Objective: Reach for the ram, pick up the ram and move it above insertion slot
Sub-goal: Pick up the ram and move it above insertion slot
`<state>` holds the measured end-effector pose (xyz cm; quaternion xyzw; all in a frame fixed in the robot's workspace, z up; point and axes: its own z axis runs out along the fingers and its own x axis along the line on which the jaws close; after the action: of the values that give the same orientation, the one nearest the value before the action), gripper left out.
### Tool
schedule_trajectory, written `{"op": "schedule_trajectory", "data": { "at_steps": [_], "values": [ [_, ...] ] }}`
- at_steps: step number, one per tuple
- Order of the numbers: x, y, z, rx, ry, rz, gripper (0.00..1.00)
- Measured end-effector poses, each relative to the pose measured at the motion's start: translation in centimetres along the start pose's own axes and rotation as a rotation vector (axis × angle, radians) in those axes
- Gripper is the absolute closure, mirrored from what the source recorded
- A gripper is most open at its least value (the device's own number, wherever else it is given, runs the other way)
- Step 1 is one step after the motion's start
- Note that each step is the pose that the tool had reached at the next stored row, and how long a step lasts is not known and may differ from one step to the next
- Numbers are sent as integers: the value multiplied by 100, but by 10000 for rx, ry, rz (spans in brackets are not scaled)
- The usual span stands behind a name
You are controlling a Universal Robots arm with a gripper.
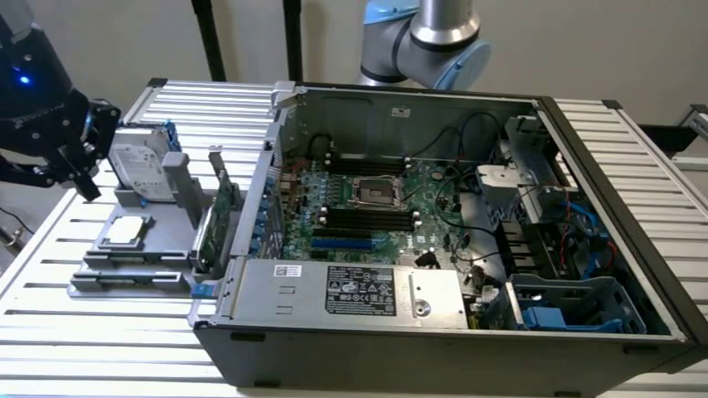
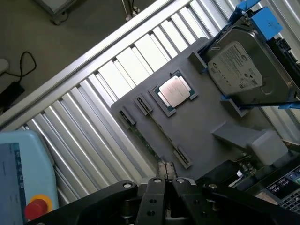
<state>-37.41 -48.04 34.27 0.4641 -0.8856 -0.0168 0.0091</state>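
The ram [image 2: 149, 145] is a thin green strip standing on edge in the clips along one side of the grey parts fixture [image 2: 201, 122]. In the exterior view the ram [image 1: 124, 279] lies along the fixture's front row. My gripper [image 2: 166, 182] is shut with nothing in it, its black fingertips pressed together well away from the ram. In the exterior view my gripper [image 1: 86, 189] hangs over the table to the left of the fixture. The black insertion slots [image 1: 366, 220] lie on the motherboard inside the open computer case [image 1: 443, 332].
The fixture also carries a silver hard drive [image 2: 239, 65] in a blue bracket, a CPU chip [image 2: 174, 90] and an upright green expansion card [image 1: 225, 211]. The case wall rises right of the fixture. A pendant with a red button [image 2: 35, 206] shows beside the slatted table [image 2: 93, 108].
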Motion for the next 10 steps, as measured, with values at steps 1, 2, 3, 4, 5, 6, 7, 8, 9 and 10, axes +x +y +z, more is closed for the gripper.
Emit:
{"op": "schedule_trajectory", "data": {
  "at_steps": [1, 2, 3, 4, 5, 6, 7, 8, 9, 10],
  "values": [
    [0, 0, 1, 0, 7, -180, 89],
    [0, 0, 1, 0, 14, -366, 89],
    [0, 0, 2, 0, 21, -544, 89],
    [0, 0, 2, 0, 28, -736, 89],
    [0, 0, 3, 0, 35, -915, 89],
    [0, 0, 4, 1, 42, -1100, 89],
    [0, 0, 4, 1, 49, -1280, 89],
    [0, 0, 5, 1, 56, -1459, 89],
    [0, 0, 6, 1, 63, -1640, 89],
    [0, 0, 6, 1, 70, -1818, 89]
  ]
}}
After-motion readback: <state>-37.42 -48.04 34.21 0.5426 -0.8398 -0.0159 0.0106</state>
